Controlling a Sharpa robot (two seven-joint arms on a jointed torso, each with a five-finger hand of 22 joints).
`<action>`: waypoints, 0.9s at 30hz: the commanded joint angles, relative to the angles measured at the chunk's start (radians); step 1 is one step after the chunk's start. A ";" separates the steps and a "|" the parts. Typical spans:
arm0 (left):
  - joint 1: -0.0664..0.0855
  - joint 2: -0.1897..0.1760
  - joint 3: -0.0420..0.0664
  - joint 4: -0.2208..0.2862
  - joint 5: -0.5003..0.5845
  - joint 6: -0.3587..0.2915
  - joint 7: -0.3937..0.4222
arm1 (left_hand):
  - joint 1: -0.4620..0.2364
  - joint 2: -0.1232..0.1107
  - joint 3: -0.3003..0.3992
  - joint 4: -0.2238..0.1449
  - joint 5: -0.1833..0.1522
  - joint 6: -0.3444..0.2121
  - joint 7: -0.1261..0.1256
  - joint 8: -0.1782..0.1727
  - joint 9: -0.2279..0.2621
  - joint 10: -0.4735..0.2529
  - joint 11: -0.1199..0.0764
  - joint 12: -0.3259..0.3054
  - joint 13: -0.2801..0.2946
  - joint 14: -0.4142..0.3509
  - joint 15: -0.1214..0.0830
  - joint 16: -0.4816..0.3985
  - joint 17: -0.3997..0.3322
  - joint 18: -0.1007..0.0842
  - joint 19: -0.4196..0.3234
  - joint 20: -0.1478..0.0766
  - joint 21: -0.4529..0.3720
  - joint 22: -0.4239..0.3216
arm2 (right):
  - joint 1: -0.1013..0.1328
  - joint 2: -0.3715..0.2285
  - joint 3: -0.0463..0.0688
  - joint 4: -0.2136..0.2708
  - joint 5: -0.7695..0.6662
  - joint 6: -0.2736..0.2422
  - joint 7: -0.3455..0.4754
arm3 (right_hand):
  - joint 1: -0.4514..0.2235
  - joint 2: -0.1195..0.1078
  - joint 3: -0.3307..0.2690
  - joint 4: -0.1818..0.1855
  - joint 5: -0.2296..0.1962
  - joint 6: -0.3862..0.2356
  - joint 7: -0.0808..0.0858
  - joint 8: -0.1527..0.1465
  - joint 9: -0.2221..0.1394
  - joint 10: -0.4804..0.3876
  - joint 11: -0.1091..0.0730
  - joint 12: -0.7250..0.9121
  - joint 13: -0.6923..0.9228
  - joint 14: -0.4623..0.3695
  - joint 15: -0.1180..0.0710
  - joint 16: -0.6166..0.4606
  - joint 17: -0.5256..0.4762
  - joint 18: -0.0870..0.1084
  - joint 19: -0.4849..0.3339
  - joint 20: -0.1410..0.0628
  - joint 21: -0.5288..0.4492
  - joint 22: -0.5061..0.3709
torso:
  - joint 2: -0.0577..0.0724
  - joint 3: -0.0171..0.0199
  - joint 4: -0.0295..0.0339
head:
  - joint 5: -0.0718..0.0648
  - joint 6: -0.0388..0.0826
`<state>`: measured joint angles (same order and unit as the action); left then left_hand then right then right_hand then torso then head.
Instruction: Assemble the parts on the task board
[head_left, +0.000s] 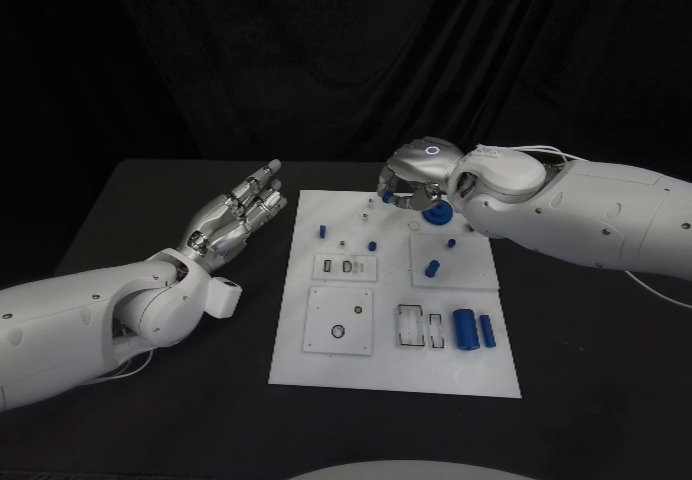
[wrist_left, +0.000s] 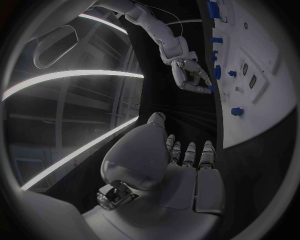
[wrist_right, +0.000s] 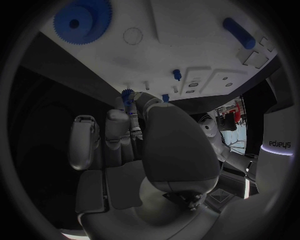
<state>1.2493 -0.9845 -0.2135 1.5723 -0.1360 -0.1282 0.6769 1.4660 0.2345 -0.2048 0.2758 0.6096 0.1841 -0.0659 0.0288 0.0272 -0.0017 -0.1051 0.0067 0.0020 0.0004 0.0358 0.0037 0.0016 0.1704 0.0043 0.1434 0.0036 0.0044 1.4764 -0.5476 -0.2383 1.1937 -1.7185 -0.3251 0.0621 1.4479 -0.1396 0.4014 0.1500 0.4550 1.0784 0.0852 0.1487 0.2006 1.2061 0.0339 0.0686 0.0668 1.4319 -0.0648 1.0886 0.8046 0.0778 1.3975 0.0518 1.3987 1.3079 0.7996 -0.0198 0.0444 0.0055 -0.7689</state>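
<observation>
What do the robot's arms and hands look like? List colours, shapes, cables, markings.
Both arms are glossy white rounded shells. The left hand and right hand are silver metal with segmented fingers. A thin white cable loops over the right wrist, and a small lit ring glows on that hand's back.

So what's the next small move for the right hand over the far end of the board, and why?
Probably lower the right hand toward the task board. It seems to pinch a small blue gear above the board's far end, not yet seated, while the left hand waits open beside the board.
</observation>
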 joint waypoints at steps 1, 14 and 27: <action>0.001 0.005 0.001 -0.001 -0.008 0.011 0.091 | 0.010 -0.001 0.007 -0.001 0.004 0.003 0.006 0.005 0.001 0.003 0.007 -0.006 -0.001 0.000 0.007 -0.004 -0.002 0.007 0.002 0.007 0.002 0.000 | 0.003 0.020 0.001 -0.027 0.014 0.002 -0.008 | 0.002 0.000 0.004 -0.001 0.000 -0.007 -0.001 -0.004 -0.001 -0.002 0.005 -0.007 -0.002 0.005 0.004 0.005 0.003 -0.017 0.008 -0.001 0.006 0.032 | 0.002 -0.0007 0.0016 | 0.001 0.002; 0.001 0.009 0.001 -0.002 -0.008 0.012 0.089 | 0.010 -0.001 0.008 -0.001 0.005 0.004 0.007 0.005 0.001 0.003 0.008 -0.006 -0.001 0.000 0.007 -0.004 -0.002 0.007 0.002 0.007 0.002 0.000 | 0.002 0.085 0.002 -0.106 0.014 0.012 -0.009 | 0.002 0.001 0.007 -0.001 0.000 -0.010 -0.002 -0.007 0.000 -0.007 0.004 -0.008 -0.002 0.006 0.005 0.012 0.011 -0.018 0.011 0.000 0.010 0.038 | 0.007 0.0018 0.0067 | -0.009 0.001; 0.001 0.010 0.001 -0.002 -0.008 0.015 0.085 | 0.011 -0.002 0.008 -0.002 0.006 0.006 0.008 0.006 0.001 0.004 0.009 -0.006 -0.001 0.000 0.007 -0.004 -0.002 0.007 0.002 0.007 0.002 0.000 | 0.001 0.112 0.002 -0.136 0.014 0.052 -0.013 | -0.001 0.002 0.008 0.000 0.000 -0.013 -0.003 -0.009 0.001 -0.013 0.003 -0.009 -0.003 0.003 0.005 0.012 0.011 -0.018 0.011 0.000 0.010 0.040 | 0.010 0.0030 0.0048 | -0.006 0.004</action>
<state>1.2493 -0.9749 -0.2136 1.5692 -0.1362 -0.1273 0.6770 1.4683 0.2323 -0.2021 0.2730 0.6106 0.1877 -0.0623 0.0288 0.0271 0.0018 -0.1017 0.0067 0.0017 0.0004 0.0357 0.0037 0.0009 0.1704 0.0043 0.1433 0.0036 0.0043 1.4768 -0.4360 -0.2371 1.0600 -1.7034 -0.2963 0.0629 1.4475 -0.1400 0.4013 0.1501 0.4549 1.0743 0.0817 0.1422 0.2000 1.2020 0.0380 0.0627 0.0634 1.4343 -0.0618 1.0956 0.8169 0.0779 1.4046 0.0518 1.4056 1.3076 0.8097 -0.0169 0.0527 -0.0039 -0.7646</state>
